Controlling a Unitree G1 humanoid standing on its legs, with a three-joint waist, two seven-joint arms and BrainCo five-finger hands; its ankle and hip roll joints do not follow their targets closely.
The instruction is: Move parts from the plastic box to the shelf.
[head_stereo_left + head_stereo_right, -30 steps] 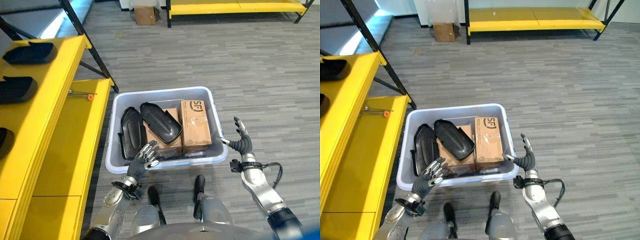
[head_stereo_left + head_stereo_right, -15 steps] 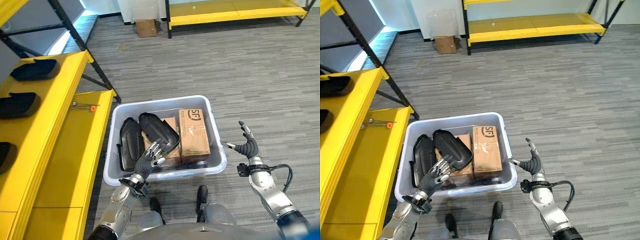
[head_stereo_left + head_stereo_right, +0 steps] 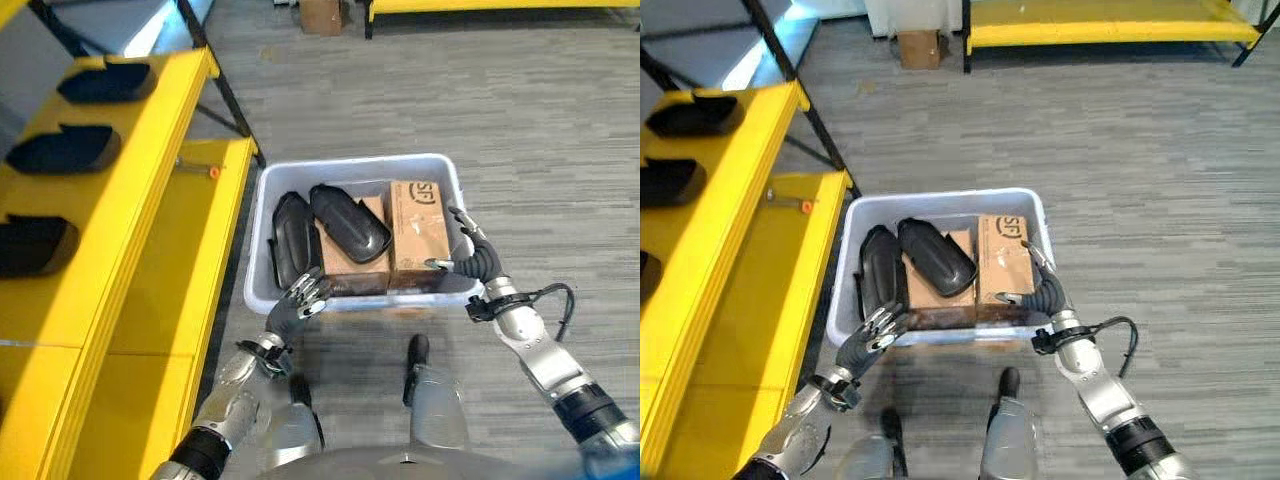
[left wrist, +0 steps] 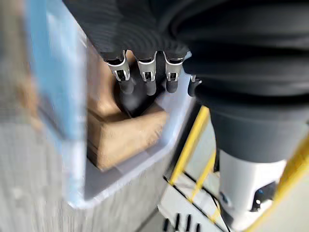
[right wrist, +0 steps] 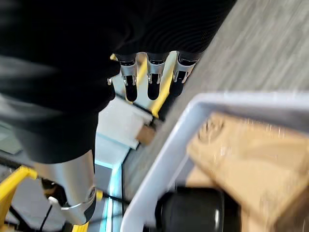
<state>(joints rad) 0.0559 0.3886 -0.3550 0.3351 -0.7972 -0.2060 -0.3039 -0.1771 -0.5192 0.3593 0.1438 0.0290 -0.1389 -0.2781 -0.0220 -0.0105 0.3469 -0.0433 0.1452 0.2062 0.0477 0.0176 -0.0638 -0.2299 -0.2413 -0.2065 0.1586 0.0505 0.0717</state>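
Eye views are taken from the head, angled steeply down, slightly offset sideways; both share the plastic box (image 3: 352, 232), the yellow shelf (image 3: 120, 215) and grey floor (image 3: 1160, 190). Wrist views are shot very close along each hand's fingers, toward the box rim and cardboard boxes (image 5: 251, 145).

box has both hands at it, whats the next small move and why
Probably reach the right hand in over the box to the black part on the cartons. The left hand is open and empty at the near left corner. The right hand, also open, is at the right edge by the cartons. Black parts already sit on the yellow shelf.
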